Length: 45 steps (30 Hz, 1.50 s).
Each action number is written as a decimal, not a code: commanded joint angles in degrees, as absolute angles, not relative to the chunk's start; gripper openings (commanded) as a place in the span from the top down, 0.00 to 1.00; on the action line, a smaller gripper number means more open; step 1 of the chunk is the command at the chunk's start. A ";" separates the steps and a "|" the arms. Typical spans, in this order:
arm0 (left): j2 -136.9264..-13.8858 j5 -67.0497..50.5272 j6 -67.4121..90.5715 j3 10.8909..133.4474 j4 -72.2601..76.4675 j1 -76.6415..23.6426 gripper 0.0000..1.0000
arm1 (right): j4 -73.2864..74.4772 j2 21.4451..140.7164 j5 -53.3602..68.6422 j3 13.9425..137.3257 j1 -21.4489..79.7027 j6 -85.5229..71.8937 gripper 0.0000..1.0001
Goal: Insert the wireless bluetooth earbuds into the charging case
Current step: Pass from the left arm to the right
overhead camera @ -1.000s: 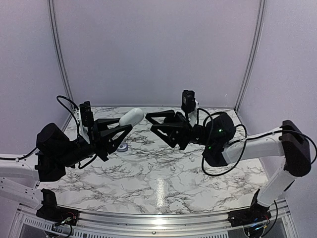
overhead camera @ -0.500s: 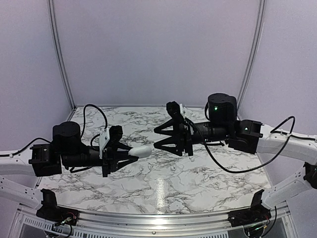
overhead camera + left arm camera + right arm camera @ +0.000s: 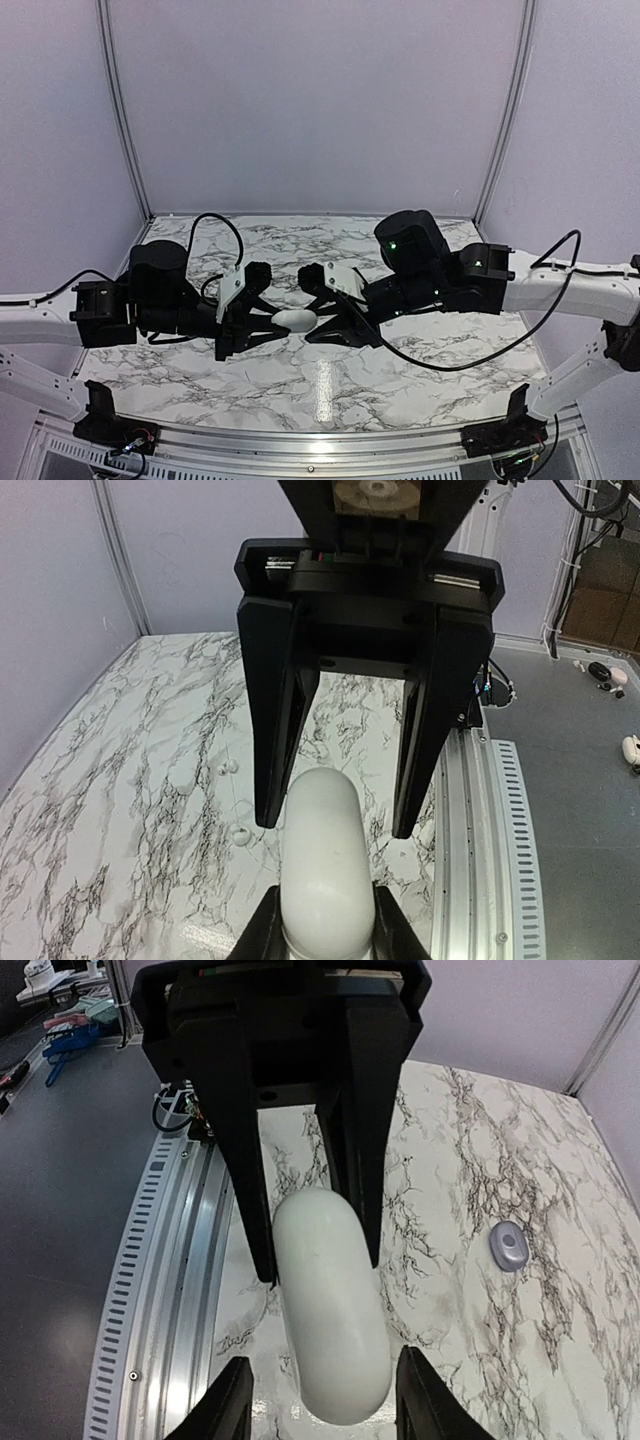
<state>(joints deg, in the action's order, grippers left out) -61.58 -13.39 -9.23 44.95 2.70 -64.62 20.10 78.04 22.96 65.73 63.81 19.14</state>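
The left gripper (image 3: 323, 932) is clamped on the near end of the white charging case (image 3: 320, 865), holding it in the air above the marble table (image 3: 110, 780). The right gripper (image 3: 325, 1400) faces it head-on with its jaws apart, one finger on each side of the case's free end and no clear grip on it. The top view shows only the two grippers meeting over the middle of the table with the case between them, and their bodies hide the marble beneath. Only the right wrist view shows a pale purple-grey oval object lying on the table, well apart from the case. Only the left wrist view shows two small pale beads (image 3: 228, 767) on the marble, left of the case, and both wrist views show a slotted metal rail (image 3: 497, 810) past the table's edge.
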 commanded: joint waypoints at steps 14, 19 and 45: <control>-63.89 -16.23 -10.97 48.08 0.09 -64.69 1.00 | 23.26 80.85 21.82 70.18 65.79 20.98 0.69; -63.57 -15.79 -11.07 48.00 0.13 -64.69 1.00 | 23.85 80.86 21.99 69.64 66.02 21.17 0.71; -54.75 -13.03 -6.59 37.10 21.31 -64.51 0.59 | -9.81 73.73 28.03 59.15 63.64 9.97 1.00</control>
